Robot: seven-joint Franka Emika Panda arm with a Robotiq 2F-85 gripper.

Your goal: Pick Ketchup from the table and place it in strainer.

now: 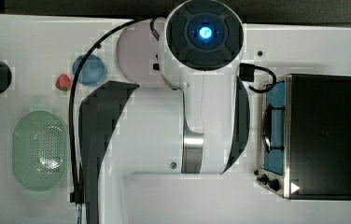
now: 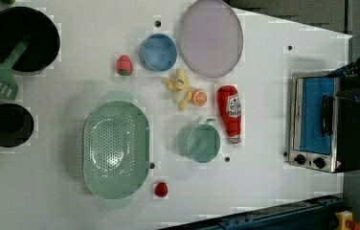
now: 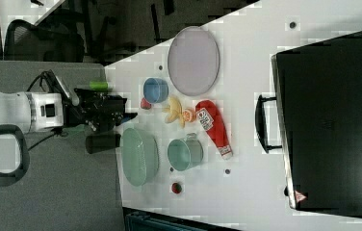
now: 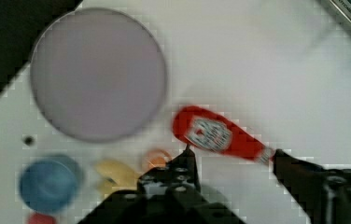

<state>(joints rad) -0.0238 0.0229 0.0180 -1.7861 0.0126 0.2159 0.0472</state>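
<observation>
The Ketchup (image 2: 230, 114) is a red bottle with a pale label, lying flat on the white table between the teal cup and the toaster oven. It also shows in the right view (image 3: 213, 126). In the wrist view my gripper (image 4: 233, 154) hangs open well above the Ketchup (image 4: 215, 135), one dark fingertip (image 4: 188, 156) to each side and nothing between them. The strainer (image 2: 116, 149), a pale mint-green oval basket with a perforated bottom, stands empty beyond the cup (image 1: 39, 151) (image 3: 139, 156). In the top view my arm covers the table's middle.
A teal cup (image 2: 202, 142) stands right beside the bottle. A banana (image 2: 180, 85), an orange slice (image 2: 198, 97), a blue bowl (image 2: 158, 52) and a lilac plate (image 2: 210, 37) lie close by. Two strawberries (image 2: 124, 64) (image 2: 161, 189), a toaster oven (image 2: 319, 122) and black pots (image 2: 24, 39) ring the table.
</observation>
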